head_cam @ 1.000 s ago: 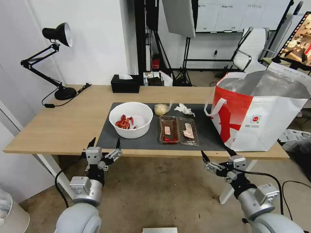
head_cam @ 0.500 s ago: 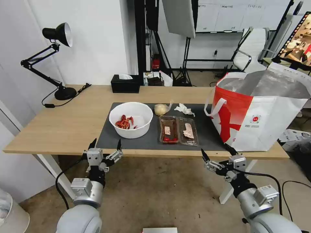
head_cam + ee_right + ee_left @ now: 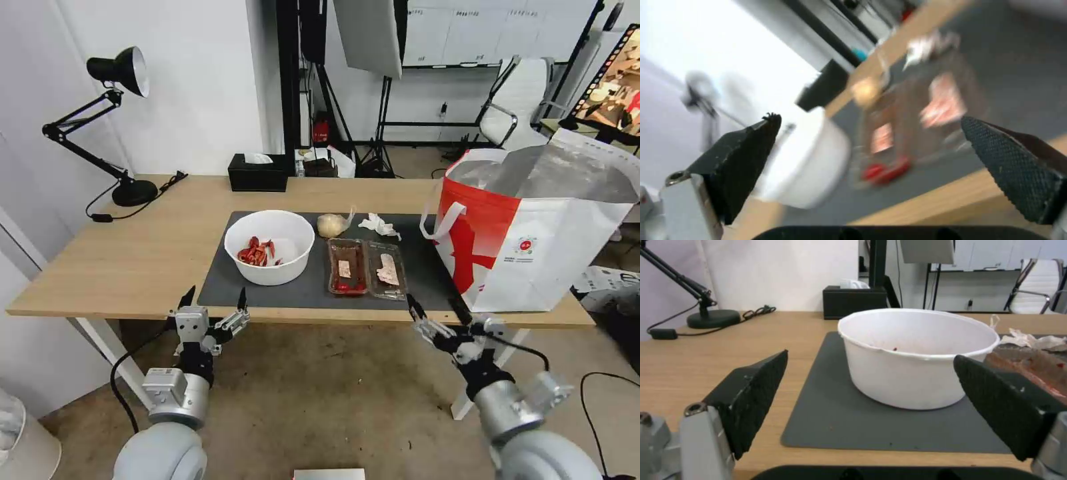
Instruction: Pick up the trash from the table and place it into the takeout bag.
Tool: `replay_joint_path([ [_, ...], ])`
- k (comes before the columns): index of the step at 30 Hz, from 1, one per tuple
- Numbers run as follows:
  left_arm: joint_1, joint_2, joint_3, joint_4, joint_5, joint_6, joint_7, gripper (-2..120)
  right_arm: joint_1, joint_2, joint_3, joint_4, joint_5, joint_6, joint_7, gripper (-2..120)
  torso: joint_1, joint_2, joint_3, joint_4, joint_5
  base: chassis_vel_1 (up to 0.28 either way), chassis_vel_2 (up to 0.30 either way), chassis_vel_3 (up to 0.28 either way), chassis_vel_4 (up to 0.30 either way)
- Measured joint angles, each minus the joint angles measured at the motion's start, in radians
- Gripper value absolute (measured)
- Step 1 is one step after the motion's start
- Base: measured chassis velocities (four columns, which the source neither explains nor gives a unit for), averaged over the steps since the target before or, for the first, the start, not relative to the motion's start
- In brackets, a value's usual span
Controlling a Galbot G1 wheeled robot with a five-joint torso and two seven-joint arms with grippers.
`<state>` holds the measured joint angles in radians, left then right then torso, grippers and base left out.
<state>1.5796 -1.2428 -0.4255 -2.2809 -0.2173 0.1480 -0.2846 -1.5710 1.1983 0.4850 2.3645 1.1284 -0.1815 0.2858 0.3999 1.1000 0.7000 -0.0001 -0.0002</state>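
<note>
While both grippers hang open, bowl (image 3: 269, 246) crowds container (image 3: 366, 267) beside bag (image 3: 533, 233).

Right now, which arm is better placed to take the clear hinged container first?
Right. The right gripper hangs open at the table's near edge just below the container; the left gripper faces the white bowl.

Studio-like office or lab room set up for recording.

Behind the light wooden table (image 3: 133, 253): black light stands (image 3: 383, 100) carrying a softbox panel (image 3: 370, 33), a white office chair (image 3: 517, 100), a whiteboard (image 3: 480, 30); on the table, a black desk lamp (image 3: 113, 113); beneath it, bare concrete floor (image 3: 333, 400).
</note>
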Motion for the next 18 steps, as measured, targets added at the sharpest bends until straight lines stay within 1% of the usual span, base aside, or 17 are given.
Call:
replay_joint_path([
  [1, 0.005, -0.001, -0.004, 0.000, 0.001, -0.001, 0.000, 100, 0.035, 0.002, -0.013, 0.003, 0.129, 0.007, 0.067, 100, 0.000, 0.000, 0.000, 0.0001, 0.0000, 0.000, 0.000, 0.000, 0.000],
  [2, 0.013, -0.002, -0.012, 0.000, 0.002, -0.003, 0.001, 100, 0.108, 0.011, -0.030, 0.004, 0.339, 0.034, 0.202, 100, 0.000, 0.000, 0.000, 0.0000, 0.0001, 0.000, 0.000, 0.000, 0.000],
  [3, 0.018, -0.004, -0.016, 0.001, 0.003, -0.004, 0.000, 100, 0.163, 0.022, -0.038, -0.002, 0.452, 0.056, 0.283, 100, 0.000, 0.000, 0.000, 0.0002, 0.0000, 0.000, 0.000, 0.000, 0.000],
  [4, 0.018, -0.004, -0.016, 0.001, 0.003, -0.004, 0.000, 100, 0.163, 0.022, -0.038, -0.002, 0.452, 0.056, 0.283, 100, 0.000, 0.000, 0.000, 0.0002, 0.0000, 0.000, 0.000, 0.000, 0.000],
  [6, 0.022, -0.005, -0.022, 0.005, 0.003, -0.004, 0.001, 100, 0.228, 0.034, -0.070, -0.033, 0.505, 0.080, 0.336, 100, 0.000, 0.000, 0.000, 0.0002, 0.0000, 0.000, 0.000, 0.000, 0.000],
  [8, 0.024, -0.005, -0.025, 0.005, 0.003, -0.004, 0.001, 100, 0.248, 0.040, -0.088, -0.046, 0.510, 0.086, 0.350, 100, 0.000, 0.000, 0.000, 0.0002, 0.0000, 0.000, 0.000, 0.000, 0.000],
  [9, 0.027, -0.005, -0.028, 0.005, 0.003, -0.004, 0.000, 100, 0.274, 0.048, -0.115, -0.067, 0.509, 0.094, 0.368, 100, 0.000, 0.000, 0.000, 0.0002, 0.0001, 0.000, 0.000, 0.000, 0.000],
  [11, 0.032, -0.005, -0.034, 0.007, 0.003, -0.004, 0.000, 100, 0.325, 0.067, -0.171, -0.123, 0.487, 0.104, 0.398, 100, 0.000, 0.000, 0.000, 0.0001, 0.0000, 0.000, 0.000, 0.000, 0.000],
  [12, 0.032, -0.005, -0.034, 0.007, 0.003, -0.004, 0.000, 100, 0.325, 0.067, -0.171, -0.123, 0.487, 0.104, 0.398, 100, 0.000, 0.000, 0.000, 0.0001, 0.0000, 0.000, 0.000, 0.000, 0.000],
  [14, 0.037, -0.005, -0.039, 0.008, 0.001, -0.004, -0.002, 100, 0.374, 0.099, -0.211, -0.181, 0.457, 0.111, 0.426, 100, 0.000, 0.000, 0.000, 0.0001, 0.0001, 0.000, 0.000, 0.000, 0.000],
  [15, 0.037, -0.005, -0.039, 0.008, 0.001, -0.004, -0.002, 100, 0.374, 0.099, -0.211, -0.181, 0.457, 0.111, 0.426, 100, 0.000, 0.000, 0.000, 0.0001, 0.0001, 0.000, 0.000, 0.000, 0.000],
  [17, 0.040, -0.001, -0.045, 0.009, -0.005, -0.003, -0.003, 100, 0.425, 0.144, -0.241, -0.239, 0.419, 0.117, 0.458, 100, 0.000, 0.000, 0.000, 0.0003, 0.0000, 0.000, 0.000, 0.000, 0.000],
  [18, 0.040, -0.001, -0.045, 0.009, -0.005, -0.003, -0.003, 100, 0.425, 0.144, -0.241, -0.239, 0.419, 0.117, 0.458, 100, 0.000, 0.000, 0.000, 0.0003, 0.0000, 0.000, 0.000, 0.000, 0.000],
])
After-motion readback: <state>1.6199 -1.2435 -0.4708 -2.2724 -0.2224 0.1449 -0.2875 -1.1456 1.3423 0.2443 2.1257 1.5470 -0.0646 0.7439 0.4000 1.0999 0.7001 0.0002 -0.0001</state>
